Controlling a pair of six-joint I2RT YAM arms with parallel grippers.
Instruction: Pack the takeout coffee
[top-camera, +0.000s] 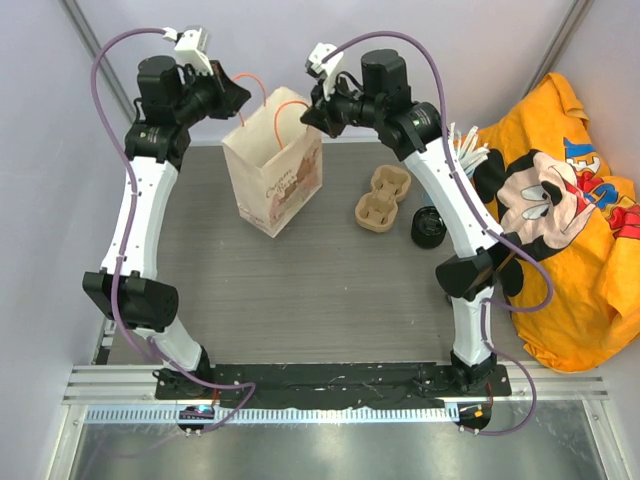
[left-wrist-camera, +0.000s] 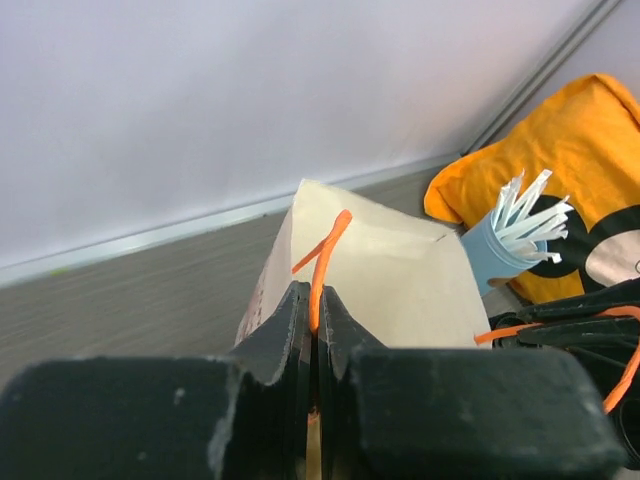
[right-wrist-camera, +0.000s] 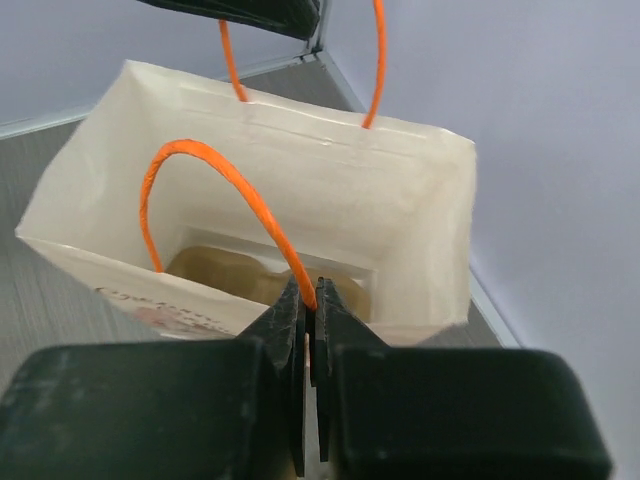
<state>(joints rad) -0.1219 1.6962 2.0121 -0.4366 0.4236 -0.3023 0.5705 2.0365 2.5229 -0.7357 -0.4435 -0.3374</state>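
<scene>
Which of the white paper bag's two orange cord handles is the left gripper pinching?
The left gripper pinches the orange cord handle on the wall opposite the printed face; the right gripper holds the printed side's handle.

An orange cartoon-mouse shirt (top-camera: 575, 290) lies crumpled on the table's (top-camera: 300, 290) right side, touching a blue cup (left-wrist-camera: 487, 260) of white sticks.

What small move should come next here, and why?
Probably carry the open paper bag toward the front by both handles to set it down. The left end effector is shut on one orange handle, the right end effector on the other, while the cardboard carrier and black cup sit on the table beside the bag.
</scene>
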